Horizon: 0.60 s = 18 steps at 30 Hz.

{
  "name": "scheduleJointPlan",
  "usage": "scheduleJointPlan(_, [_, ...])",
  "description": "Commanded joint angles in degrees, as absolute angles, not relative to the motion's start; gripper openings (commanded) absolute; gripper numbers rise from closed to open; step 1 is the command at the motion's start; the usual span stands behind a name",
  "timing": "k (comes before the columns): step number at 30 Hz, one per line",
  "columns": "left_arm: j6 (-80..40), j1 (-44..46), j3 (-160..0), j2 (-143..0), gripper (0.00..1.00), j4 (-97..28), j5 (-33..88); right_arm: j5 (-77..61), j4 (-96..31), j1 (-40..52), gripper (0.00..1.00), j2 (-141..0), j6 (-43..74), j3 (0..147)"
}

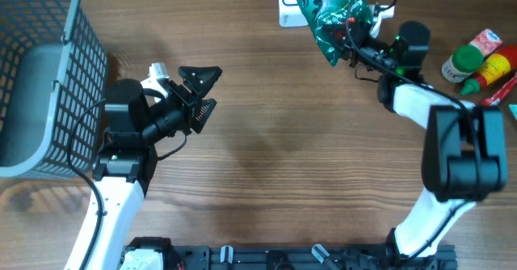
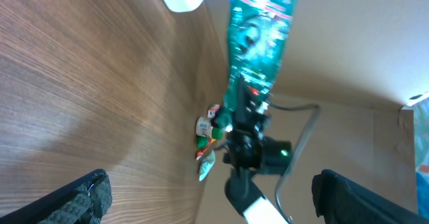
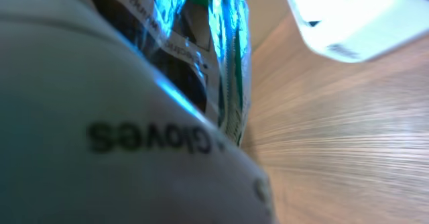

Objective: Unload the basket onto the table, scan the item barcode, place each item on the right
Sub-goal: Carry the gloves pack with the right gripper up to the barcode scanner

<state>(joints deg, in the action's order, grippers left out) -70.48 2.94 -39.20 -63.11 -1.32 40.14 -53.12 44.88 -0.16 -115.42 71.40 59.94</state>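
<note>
Upper centre, a crinkled, glossy green foil packet (image 1: 329, 15) sits clenched in the right gripper (image 1: 353, 48); upside-down print reads "Gloves". The left gripper (image 1: 210, 92), middle left, stands spread wide.

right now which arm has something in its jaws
the right arm: its jaws are shut on the green foil packet, up by the white scanner; the left arm has its jaws open and empty
</note>
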Motion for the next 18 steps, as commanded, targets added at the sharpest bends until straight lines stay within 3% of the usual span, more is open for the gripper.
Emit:
scheduleJointPlan(1, [-66.19, 2.72, -39.35, -63.02, 1.00, -1.15, 36.34, -50.89, 45.63, -0.27, 0.04, -120.77, 74.98, 66.24])
scheduleJointPlan(13, [-66.22, 2.72, -39.35, -63.02, 1.00, -1.13, 32.23, -48.23, 38.37, 3.14, 0.04, -124.40, 75.20, 70.94])
scheduleJointPlan(18, [-66.22, 2.72, -39.35, -63.02, 1.00, -1.13, 32.27, -42.17, 26.87, 4.27, 0.04, -124.90, 70.08, 70.94])
